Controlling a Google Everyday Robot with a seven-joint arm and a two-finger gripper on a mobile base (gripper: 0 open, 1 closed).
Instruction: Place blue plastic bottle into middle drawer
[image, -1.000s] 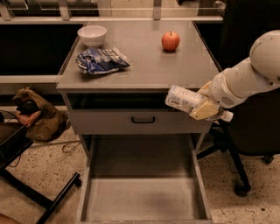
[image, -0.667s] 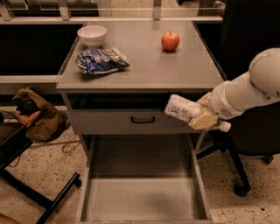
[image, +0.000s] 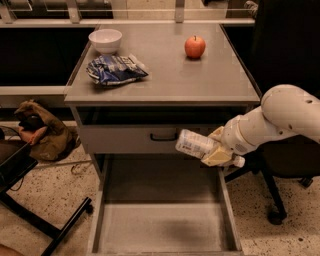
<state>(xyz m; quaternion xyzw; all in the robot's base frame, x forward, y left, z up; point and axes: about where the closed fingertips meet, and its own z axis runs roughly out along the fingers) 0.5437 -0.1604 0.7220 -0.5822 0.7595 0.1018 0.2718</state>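
My gripper (image: 216, 150) comes in from the right on a white arm and is shut on the blue plastic bottle (image: 194, 144). The bottle lies roughly level, pointing left, in front of the grey drawer front with the black handle (image: 162, 136). It hangs above the right rear part of the middle drawer (image: 162, 227), a wide shallow grey tray pulled fully out at the bottom of the view, with nothing on its floor.
On the cabinet top (image: 165, 75) sit a white bowl (image: 105, 40), a blue-and-white snack bag (image: 115, 69) and a red apple (image: 195, 47). A brown bag (image: 42, 131) lies on the floor at left. A black chair base (image: 272, 200) stands at right.
The gripper with the bottle has moved down and a little left, from beside the cabinet top's edge to in front of the drawer front, above the open drawer.
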